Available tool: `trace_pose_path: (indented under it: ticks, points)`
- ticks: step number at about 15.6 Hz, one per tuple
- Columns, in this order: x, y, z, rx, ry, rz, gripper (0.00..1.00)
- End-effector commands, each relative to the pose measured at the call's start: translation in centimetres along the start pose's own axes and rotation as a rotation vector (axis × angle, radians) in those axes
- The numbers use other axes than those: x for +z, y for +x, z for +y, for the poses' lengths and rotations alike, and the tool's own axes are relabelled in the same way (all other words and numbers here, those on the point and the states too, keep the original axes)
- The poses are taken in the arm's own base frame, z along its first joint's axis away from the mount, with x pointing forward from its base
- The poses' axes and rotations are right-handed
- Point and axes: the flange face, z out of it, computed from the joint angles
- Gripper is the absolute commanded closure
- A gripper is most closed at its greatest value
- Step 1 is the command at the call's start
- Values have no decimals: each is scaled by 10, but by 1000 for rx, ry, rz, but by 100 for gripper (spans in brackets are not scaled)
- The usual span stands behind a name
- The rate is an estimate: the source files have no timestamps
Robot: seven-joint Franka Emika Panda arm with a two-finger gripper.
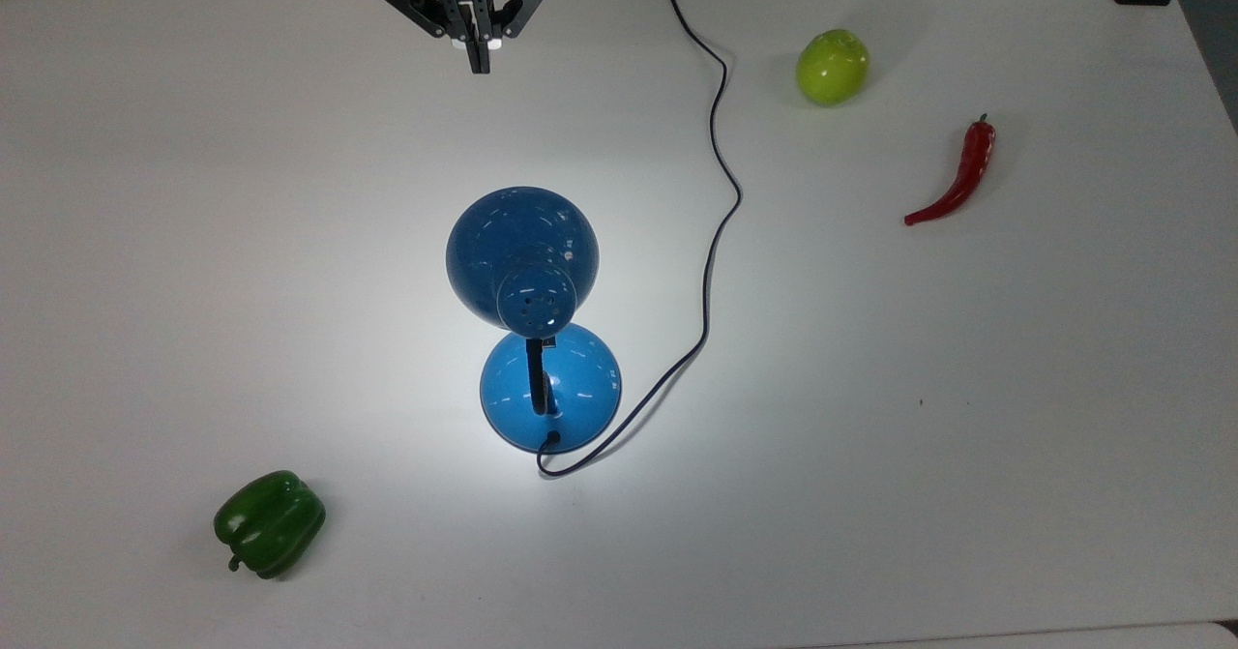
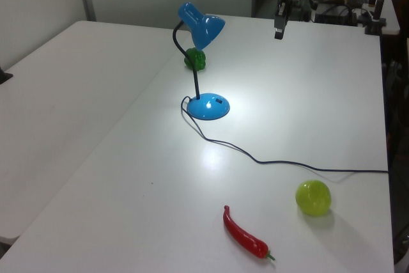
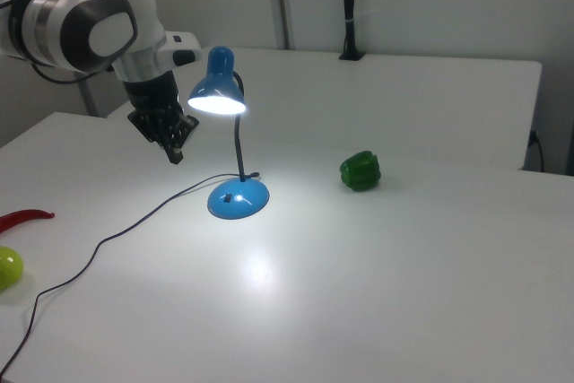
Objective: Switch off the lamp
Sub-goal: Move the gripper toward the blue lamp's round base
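- Top view: the lamp (image 1: 527, 312) stands near the middle of the white tabletop (image 1: 967, 436), lit, with a bright pool of light around it. Its dome shade hangs over the upper side of the round blue base (image 1: 580, 388), and the thin black cord (image 1: 716, 194) runs from the base up to the far edge. The gripper (image 1: 478, 61) hovers well apart from the lamp near the top edge, its fingers pressed together into one point. A green apple (image 1: 831, 67), a red chilli (image 1: 957, 177) and a green bell pepper (image 1: 270, 522) lie clear of the lamp.
- Left view: a small dark switch (image 2: 216, 101) shows on the base, on the side under the shade. The gripper (image 2: 279, 30) hangs high above the tabletop beyond the lamp.
- Right view: the shade glows downward; the gripper (image 3: 174, 153) is just at the right view's left of the shade, above the cord.
- Handling, as a judgement: the lamp looks light, glossy and top-heavy on its thin neck, so it could slide or tip. No grasp seems needed; the closed fingers would press straight down on the switch, over the base.
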Motion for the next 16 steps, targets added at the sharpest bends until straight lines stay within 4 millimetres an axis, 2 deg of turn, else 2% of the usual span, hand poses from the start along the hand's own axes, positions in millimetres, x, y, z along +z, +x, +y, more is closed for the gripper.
trace_pose_path:
  ticks: [1,4,11,16]
  points:
    - [5,3,-4,-29,7,19,100]
    - [18,9,-7,-47,5,25,100]
    - [72,28,-27,-70,3,83,100]
    - [102,40,-36,-74,-2,154,100]
